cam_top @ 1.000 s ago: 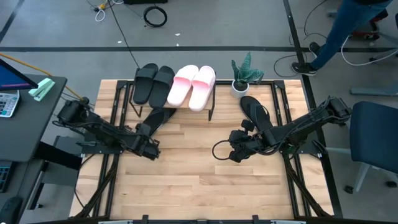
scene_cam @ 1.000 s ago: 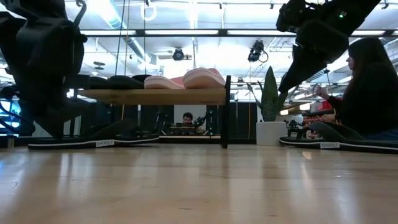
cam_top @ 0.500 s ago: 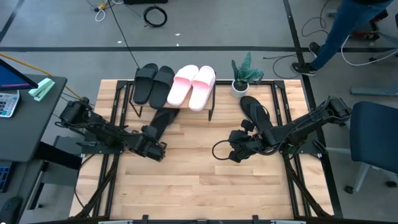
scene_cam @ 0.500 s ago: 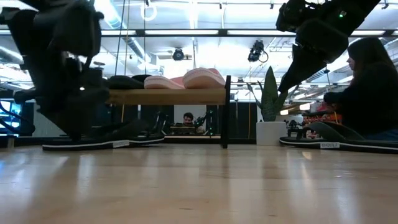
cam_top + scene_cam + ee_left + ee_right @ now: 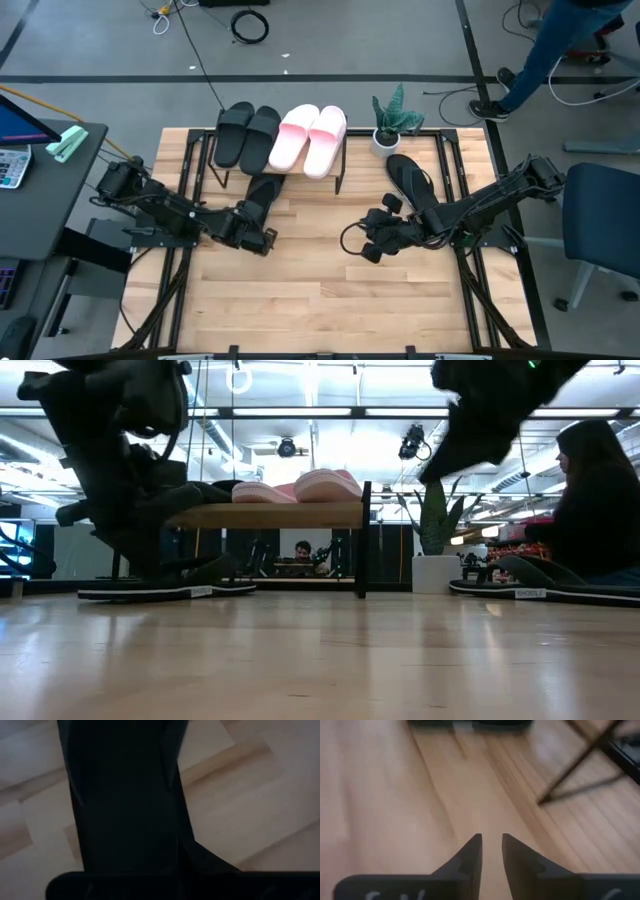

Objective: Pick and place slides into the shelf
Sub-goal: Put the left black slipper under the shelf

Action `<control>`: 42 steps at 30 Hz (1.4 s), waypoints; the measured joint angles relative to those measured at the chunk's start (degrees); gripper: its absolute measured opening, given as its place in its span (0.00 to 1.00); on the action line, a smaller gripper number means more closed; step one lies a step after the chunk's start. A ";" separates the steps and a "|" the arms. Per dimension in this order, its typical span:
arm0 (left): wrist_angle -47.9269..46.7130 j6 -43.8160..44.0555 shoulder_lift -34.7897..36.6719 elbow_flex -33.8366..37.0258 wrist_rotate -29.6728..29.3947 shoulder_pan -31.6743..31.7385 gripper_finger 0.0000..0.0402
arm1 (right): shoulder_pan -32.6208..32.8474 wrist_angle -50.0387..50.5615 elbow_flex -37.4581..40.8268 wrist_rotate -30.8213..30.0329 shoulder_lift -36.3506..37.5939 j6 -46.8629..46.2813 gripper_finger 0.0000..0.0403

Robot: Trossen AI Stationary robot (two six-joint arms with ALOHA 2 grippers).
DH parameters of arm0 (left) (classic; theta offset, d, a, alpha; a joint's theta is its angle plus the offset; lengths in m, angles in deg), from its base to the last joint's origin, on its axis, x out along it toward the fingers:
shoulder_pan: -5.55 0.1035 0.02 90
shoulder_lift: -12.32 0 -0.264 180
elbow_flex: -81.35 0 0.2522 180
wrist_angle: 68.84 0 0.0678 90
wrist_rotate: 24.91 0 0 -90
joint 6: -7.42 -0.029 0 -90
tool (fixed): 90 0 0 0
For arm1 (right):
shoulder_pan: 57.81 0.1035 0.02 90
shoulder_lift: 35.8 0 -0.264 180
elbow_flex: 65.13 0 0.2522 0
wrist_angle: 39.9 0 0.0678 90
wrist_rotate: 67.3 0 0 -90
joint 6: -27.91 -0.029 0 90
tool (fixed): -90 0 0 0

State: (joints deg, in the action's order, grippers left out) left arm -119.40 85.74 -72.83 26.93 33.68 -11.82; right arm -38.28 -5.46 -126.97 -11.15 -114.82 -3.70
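Two black slides (image 5: pixel 245 135) and two pale pink slides (image 5: pixel 310 138) rest sole-down on the top board of the shelf (image 5: pixel 265 515). A thin black flip-flop (image 5: pixel 262 195) lies flat on the table, its far end under the shelf. My left gripper (image 5: pixel 252 230) is shut at its near end. A second flip-flop (image 5: pixel 412 180) lies flat at the right, past my right gripper (image 5: pixel 366 247). The fingertips of my right gripper (image 5: pixel 491 845) stand a little apart over bare wood, with nothing between them. My left gripper holds the black flip-flop by its near end (image 5: pixel 130 865). It slants down from the table's left side, and the sandal runs away from it lengthwise. My gripper's own body hides the fingers, so the kind of hold cannot be told. The flip-flop (image 5: pixel 165 591) lies on the table.
A potted plant (image 5: pixel 392 125) stands right of the shelf at the far edge. Thin black shelf legs (image 5: pixel 364 540) reach the table. Bare slatted wood (image 5: pixel 310 290) fills the near half. A person sits beyond the table's right side (image 5: pixel 595 500).
My left gripper has gone toward the table's right edge and a little up. The flip-flop's near end has slid right with it along the table, while its far end stays under the shelf. My right gripper has tipped up a little.
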 joint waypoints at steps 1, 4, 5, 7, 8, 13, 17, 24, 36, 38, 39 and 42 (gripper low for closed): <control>-0.03 -0.33 0.00 0.00 -0.06 0.45 0.02 | 0.00 -2.75 0.00 0.02 0.00 0.41 0.19; -0.11 -2.58 0.00 0.00 -0.14 1.79 0.01 | -0.02 -10.66 0.00 -0.05 -0.20 2.97 0.12; -0.13 -3.35 0.00 0.00 -0.12 2.33 0.01 | -0.02 -13.49 -0.02 -0.15 -0.71 4.15 0.09; -0.15 -4.65 0.00 0.00 -0.14 3.73 0.01 | -0.02 -18.55 -0.02 0.27 -2.38 7.51 0.03; -0.19 -5.47 0.00 0.00 -0.20 4.53 0.01 | -0.02 -21.29 -0.02 1.02 -3.70 9.33 0.02; 0.08 -8.92 0.00 0.00 -0.30 7.95 0.01 | -1.46 -34.72 -0.02 3.81 -12.83 11.15 0.02; 0.48 -11.15 0.00 0.00 -0.29 9.28 0.01 | -4.62 -39.50 -0.11 4.07 -18.48 8.87 0.01; 0.57 -11.68 0.00 0.00 0.43 4.68 0.01 | -7.87 -36.67 -0.20 8.76 -19.09 6.00 0.01; 1.65 -5.11 -5.13 -0.22 -0.45 -1.55 0.01 | -7.87 -35.98 -0.22 8.85 -17.27 7.81 0.01; 2.65 -5.52 -6.32 -0.26 -0.44 -0.34 0.01 | -7.87 -35.92 -0.22 8.85 -17.27 8.12 0.01; 3.28 -5.67 -6.61 -0.26 -0.40 0.48 0.01 | -7.87 -35.99 -0.22 8.83 -17.27 8.68 0.02; 4.67 -5.90 -6.85 -0.26 -0.43 2.99 0.01 | -7.89 -35.95 -0.22 8.84 -17.27 10.15 0.03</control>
State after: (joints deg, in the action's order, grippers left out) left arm -114.73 79.84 -79.67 26.66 33.24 -8.83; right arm -46.17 -41.42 -127.18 -2.32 -132.09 6.45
